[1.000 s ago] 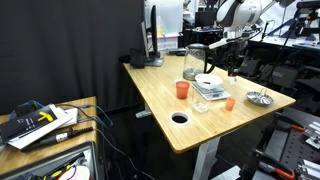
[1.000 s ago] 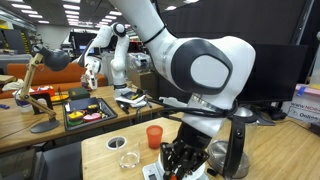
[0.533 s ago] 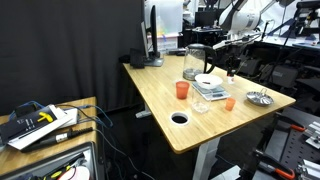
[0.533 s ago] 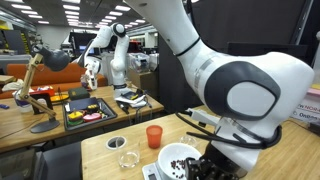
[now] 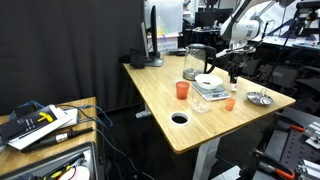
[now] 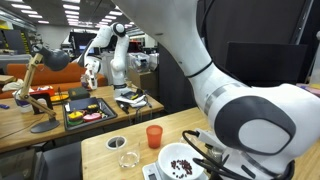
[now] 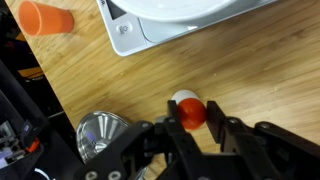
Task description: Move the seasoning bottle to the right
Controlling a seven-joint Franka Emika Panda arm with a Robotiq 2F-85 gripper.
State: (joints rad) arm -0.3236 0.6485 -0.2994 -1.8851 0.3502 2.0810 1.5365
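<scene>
In the wrist view my gripper (image 7: 191, 124) is shut on the seasoning bottle (image 7: 190, 110). I see the bottle from above: a red cap with a pale part behind it, between the two dark fingers, over the wooden table (image 7: 120, 85). In an exterior view the gripper (image 5: 234, 71) holds the small pale bottle (image 5: 234, 81) upright at the far right part of the table, beside the scale (image 5: 212, 91). I cannot tell whether the bottle touches the table. In an exterior view the big arm (image 6: 245, 120) hides gripper and bottle.
A white bowl (image 5: 207, 81) sits on the scale. An orange cup (image 5: 181, 90) and a glass pitcher (image 5: 193, 62) stand near it. A small orange cup (image 5: 229, 103) and a metal bowl (image 5: 259, 98) stand to the right. The table has a round hole (image 5: 179, 117).
The arm has moved to the right with the bottle in the gripper. In one exterior view it has swung closer to the camera and now hides the gripper.
</scene>
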